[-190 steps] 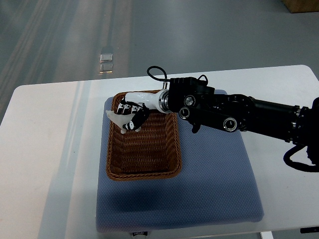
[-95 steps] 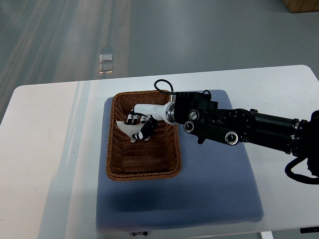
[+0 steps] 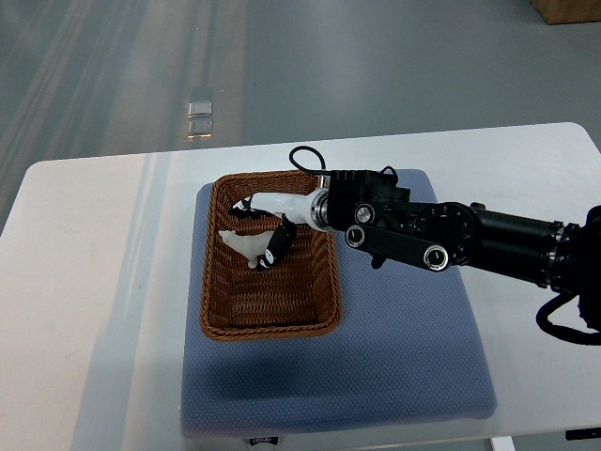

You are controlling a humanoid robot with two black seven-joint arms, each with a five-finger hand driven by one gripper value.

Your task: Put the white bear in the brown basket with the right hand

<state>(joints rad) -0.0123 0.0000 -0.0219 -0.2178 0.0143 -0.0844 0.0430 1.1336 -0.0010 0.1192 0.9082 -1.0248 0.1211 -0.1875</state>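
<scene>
From the top view, we judge the placing nearly done: the white bear (image 3: pixel 240 243) lies inside the brown basket (image 3: pixel 225 312), toward its far end. Our right hand (image 3: pixel 267 225) hangs just over it, fingers spread and apparently holding nothing, one fingertip close beside the bear. Only withdrawing seems left.

The white bear (image 3: pixel 242 243) lies on its side inside the brown basket (image 3: pixel 268 324) (an oblong wicker one), near the basket's far left corner.
</scene>
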